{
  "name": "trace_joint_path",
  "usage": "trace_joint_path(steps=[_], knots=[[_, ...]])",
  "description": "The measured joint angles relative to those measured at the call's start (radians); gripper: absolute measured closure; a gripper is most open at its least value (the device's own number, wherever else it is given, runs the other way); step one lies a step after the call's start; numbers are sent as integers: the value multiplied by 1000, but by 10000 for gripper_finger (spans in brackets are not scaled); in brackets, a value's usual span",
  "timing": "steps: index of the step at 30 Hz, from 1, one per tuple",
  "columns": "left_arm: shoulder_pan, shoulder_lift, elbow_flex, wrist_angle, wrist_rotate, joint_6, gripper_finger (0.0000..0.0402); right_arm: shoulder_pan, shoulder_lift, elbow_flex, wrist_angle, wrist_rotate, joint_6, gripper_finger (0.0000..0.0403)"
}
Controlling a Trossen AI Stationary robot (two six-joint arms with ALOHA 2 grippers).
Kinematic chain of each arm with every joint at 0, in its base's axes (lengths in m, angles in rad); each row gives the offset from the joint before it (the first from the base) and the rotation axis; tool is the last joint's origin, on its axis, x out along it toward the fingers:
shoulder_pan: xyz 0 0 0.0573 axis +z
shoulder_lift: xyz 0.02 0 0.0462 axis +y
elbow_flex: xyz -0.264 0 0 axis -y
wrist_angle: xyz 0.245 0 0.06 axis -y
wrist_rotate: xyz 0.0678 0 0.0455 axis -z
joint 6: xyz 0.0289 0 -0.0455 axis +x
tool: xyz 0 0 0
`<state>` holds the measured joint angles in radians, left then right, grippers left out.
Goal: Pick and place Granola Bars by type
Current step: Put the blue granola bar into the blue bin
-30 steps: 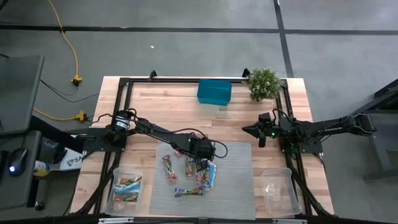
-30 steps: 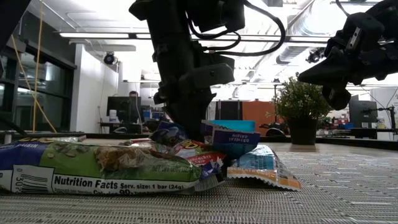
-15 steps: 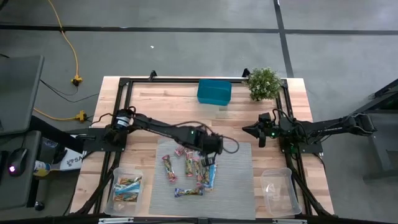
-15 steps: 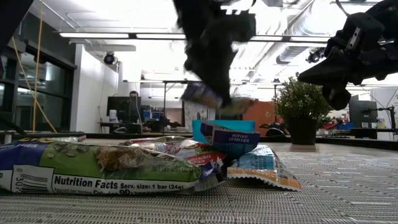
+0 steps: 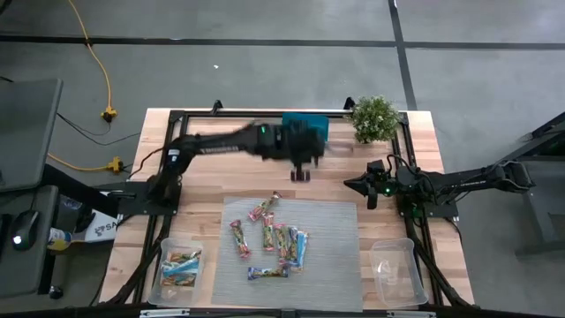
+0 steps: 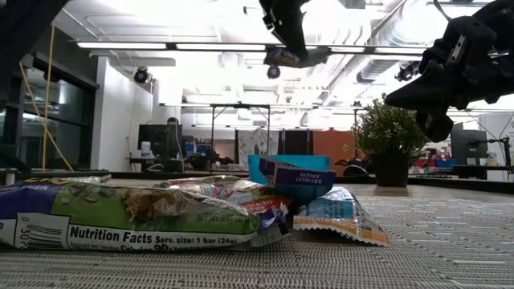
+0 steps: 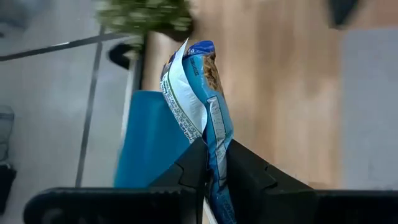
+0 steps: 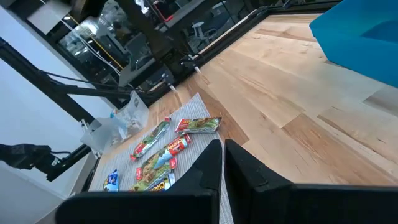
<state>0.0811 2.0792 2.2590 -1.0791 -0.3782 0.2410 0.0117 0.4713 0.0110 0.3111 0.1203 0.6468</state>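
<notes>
Left jaws (image 7: 211, 163) pinch blue bar (image 7: 202, 93) (teal box's (image 5: 305, 128) edge).

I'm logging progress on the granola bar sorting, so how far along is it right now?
Done: several wrapped bars lie in the clear plastic tub at the table's front left. In hand: the left gripper, raised near the teal box, is shut on a light blue wrapped granola bar. Left: about six shiny bars on the grey mat; the front right clear tub looks empty. The right gripper waits, shut.

arms: two dark jointed links | cabling: black loops | lights: green LED near each wrist | finish: matte black
</notes>
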Motion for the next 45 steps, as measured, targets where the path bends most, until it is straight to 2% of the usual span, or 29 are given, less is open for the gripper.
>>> trace_joint_path(steps=[6,15,18,21,26,32,36,45], knots=[[179,1,6,26,119,127,353,0,0,0,0,0,0,402],[391,101,4,42,302,398,353,0,0,0,0,0,0,402],[432,142,3,7,347,541,353,0,0,0,0,0,0,402],[444,178,3,5,344,679,353,0,0,0,0,0,0,402],[437,226,3,33,345,805,353,0,0,0,0,0,0,402],[397,261,3,94,386,802,353,0,0,0,0,0,0,402],[366,270,4,140,368,795,353,0,0,0,0,0,0,402],[358,274,3,160,331,644,353,0,0,0,0,0,0,402]])
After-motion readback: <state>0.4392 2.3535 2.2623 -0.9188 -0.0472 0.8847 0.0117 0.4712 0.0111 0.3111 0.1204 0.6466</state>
